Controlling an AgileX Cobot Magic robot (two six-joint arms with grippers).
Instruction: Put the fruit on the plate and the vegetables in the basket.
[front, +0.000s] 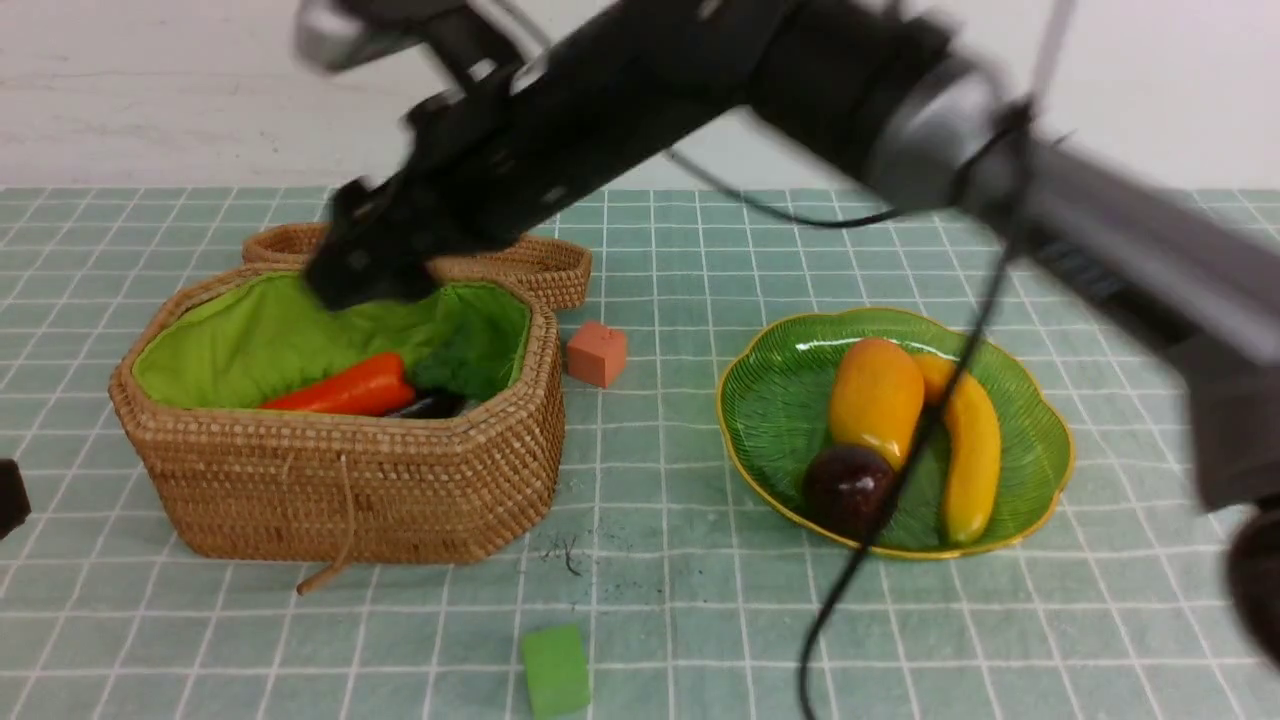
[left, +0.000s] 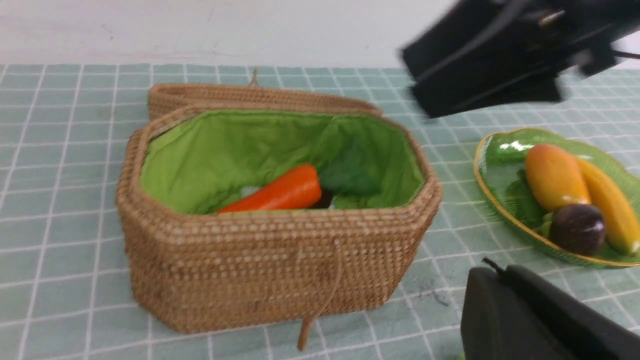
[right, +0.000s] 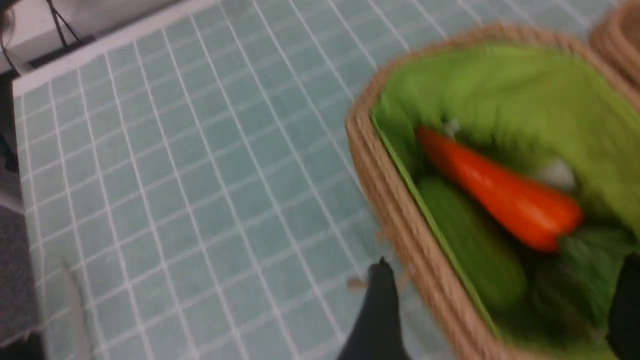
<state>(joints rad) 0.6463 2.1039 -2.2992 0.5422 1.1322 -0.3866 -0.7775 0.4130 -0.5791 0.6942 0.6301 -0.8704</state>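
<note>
The wicker basket (front: 340, 480) with green lining holds the carrot (front: 350, 390), a dark bit of the eggplant (front: 437, 405) and, in the right wrist view, the green bitter gourd (right: 470, 240) beside the carrot (right: 500, 195). My right gripper (front: 355, 280) hovers blurred over the basket's back edge. Seen from its own wrist camera, this gripper (right: 502, 307) is open, jaws wide apart, nothing between them. The green plate (front: 770, 400) carries the mango (front: 875, 400), banana (front: 972, 450) and mangosteen (front: 848, 488). My left gripper (left: 492, 275) is shut and empty, high over the cloth.
A small orange cube (front: 597, 352) sits right of the basket. A green cube (front: 555, 670) lies near the front edge. The basket lid (front: 520, 262) lies open behind it. My right arm and its cable (front: 900, 470) cross above the plate.
</note>
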